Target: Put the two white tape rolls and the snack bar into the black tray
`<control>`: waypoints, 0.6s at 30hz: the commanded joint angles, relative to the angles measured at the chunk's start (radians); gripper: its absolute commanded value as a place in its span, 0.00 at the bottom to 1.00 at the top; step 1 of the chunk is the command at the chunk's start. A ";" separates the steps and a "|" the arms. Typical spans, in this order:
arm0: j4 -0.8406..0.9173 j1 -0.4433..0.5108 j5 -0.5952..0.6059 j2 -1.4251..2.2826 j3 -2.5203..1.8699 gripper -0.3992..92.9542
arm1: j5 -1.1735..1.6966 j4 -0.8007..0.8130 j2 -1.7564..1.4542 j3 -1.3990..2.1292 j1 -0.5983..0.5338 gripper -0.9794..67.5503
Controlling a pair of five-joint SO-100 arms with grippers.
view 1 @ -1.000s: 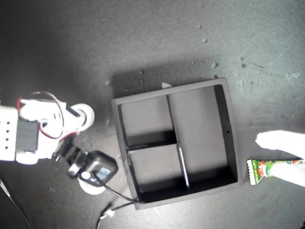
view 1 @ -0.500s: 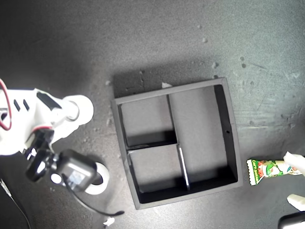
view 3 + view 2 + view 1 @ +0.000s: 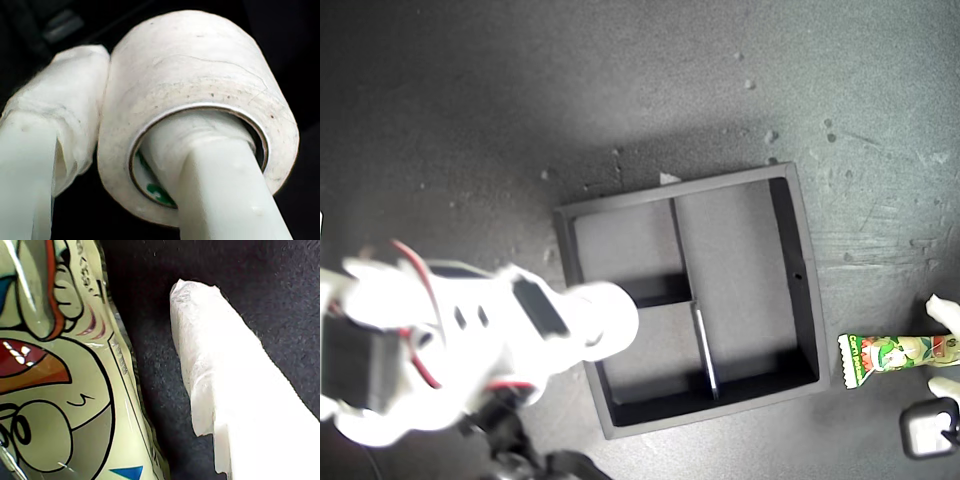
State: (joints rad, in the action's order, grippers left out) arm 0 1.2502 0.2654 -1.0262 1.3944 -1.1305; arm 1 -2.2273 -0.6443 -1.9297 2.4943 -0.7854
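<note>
My second gripper (image 3: pixel 125 150) holds 1 tape roll (image 3: pixel 200 95), with 1 finger threaded through the centre hole and the other pressed on the outer face, so the jaws are clamped across the roll's wall. In the exterior view that arm is a blurred white mass over the desk's lower left corner, its tip reaching the tray (image 3: pixel 798 290) at its left wall; the roll cannot be told apart from the blur there, and the other roll is not visible in any view. Judging from this, the step is carrying the roll over the wall. It would go best if the roll is brought squarely above 1 of the 2 small compartments and lowered close to the floor before release, since a ring dropped on its edge will likely roll. The tray is matte black, square, with raised walls and thin dividers, and all its visible compartments are empty. The roll is chalky white with a scuffed, speckled face and a smooth inner core. The bar (image 3: pixel 895 355) lies flat at the desk's right edge, just outside the tray's lower right corner; its glossy wrapper has a zigzag crimped end. My first gripper (image 3: pixel 942 345) straddles it with jaws apart; 1 padded finger (image 3: pixel 225 390) rests beside the wrapper (image 3: pixel 55 365), not yet gripping.
</note>
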 commanded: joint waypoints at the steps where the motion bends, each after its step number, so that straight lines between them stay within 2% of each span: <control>1: 0.156 0.012 0.002 -0.210 0.371 0.01 | -0.002 0.114 -0.009 0.091 0.029 0.31; 4: 0.342 0.025 -0.017 -0.465 0.732 0.01 | 0.006 0.189 -0.009 0.160 0.066 0.13; 7: 0.580 0.049 -0.037 -0.831 1.365 0.01 | 0.046 0.189 -0.012 0.170 0.109 0.06; 8: 0.572 0.054 -0.054 -0.792 1.264 0.01 | 0.069 0.176 -0.020 0.169 0.127 0.02; 10: 0.580 0.074 -0.058 -0.854 1.356 0.01 | 0.124 0.112 -0.052 0.149 0.172 0.01; 12: 0.578 0.091 -0.074 -0.861 1.355 0.01 | 0.164 -0.025 -0.115 0.107 0.218 0.01; 16: 0.578 0.126 -0.095 -0.865 1.356 0.01 | 0.255 -0.434 -0.259 -0.067 0.344 0.01; 18: 0.578 0.141 -0.098 -0.867 1.356 0.01 | 0.319 -0.551 -0.296 -0.144 0.423 0.01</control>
State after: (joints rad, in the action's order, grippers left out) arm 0 1.8147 0.3820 -1.1106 0.5185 0.1764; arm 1 -2.2273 -0.9879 -2.1629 2.4712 -0.4633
